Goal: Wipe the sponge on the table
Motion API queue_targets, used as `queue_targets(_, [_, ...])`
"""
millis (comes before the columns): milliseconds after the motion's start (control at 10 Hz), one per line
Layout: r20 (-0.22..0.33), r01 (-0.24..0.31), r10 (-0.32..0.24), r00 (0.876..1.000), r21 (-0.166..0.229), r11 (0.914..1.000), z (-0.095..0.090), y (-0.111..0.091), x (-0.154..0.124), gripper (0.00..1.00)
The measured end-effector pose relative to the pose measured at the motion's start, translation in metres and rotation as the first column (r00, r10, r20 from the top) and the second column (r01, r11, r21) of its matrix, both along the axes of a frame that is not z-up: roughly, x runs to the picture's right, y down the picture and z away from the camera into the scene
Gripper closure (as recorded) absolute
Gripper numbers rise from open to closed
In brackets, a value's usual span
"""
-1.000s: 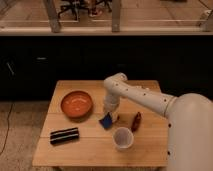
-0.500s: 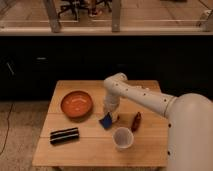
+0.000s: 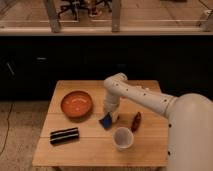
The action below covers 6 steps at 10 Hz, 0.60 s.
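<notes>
No displacement is visible against the two earlier frames: arm, gripper (image 3: 111,115) and sponge (image 3: 105,120) hold the same positions. The gripper is lowered at mid-worktop (image 3: 90,152), directly above and touching the sponge. The sponge sits tilted on the planks between the orange bowl (image 3: 76,104) and the brown bottle (image 3: 135,121). Whether the gripper is clamped on the sponge or released cannot be told. Judged status: sponge in contact with the surface. No wipe trace shows, so the area covered and the area remaining cannot be determined.
</notes>
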<state>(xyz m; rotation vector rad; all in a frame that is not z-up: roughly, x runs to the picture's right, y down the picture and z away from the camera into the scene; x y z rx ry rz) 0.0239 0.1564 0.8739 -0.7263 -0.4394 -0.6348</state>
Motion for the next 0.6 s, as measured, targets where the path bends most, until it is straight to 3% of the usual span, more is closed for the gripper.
queue_targets(200, [-0.003,0.003,-0.003,1.0,-0.004,1.0,-0.0015,-0.0003,0.0013,0.21])
queue_targets(400, [-0.002,0.0,0.0,1.0,-0.001,1.0,-0.0012,-0.0016,0.0005,0.2])
queue_targets(600, [0.04,-0.021,0.02,0.999,0.04,0.999,-0.0058,-0.0039,-0.0047,0.2])
